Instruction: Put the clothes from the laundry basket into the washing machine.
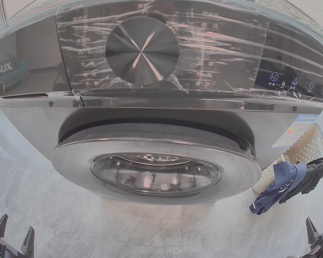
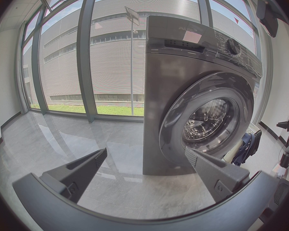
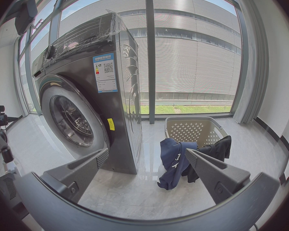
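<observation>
The dark grey front-loading washing machine [image 1: 39, 126] has its round glass-fronted door [image 1: 156, 172] closed, by the look of it. Just beside the machine's right flank stands the beige perforated plastic laundry basket [image 3: 196, 129]. A navy blue garment [image 3: 173, 161] is draped over the basket's rim on the side away from the window. Its long axis runs downward from the rim, and its lower end lies at or near the grey tiled floor [image 1: 97, 226]. A black garment [image 3: 215, 149] touches it and lies across the rim corner farther from the machine, part inside and part hanging out. Both are probably light, limp and soft, so they would sag and trail when lifted. The best hold is likely a bunched fold where the cloth crosses the rim, though lifting one may drag the other along. The left gripper [image 2: 145, 149] is in front of the machine, the right gripper [image 3: 146, 152] before the basket. Each has its fingers spread wide and holds nothing.
</observation>
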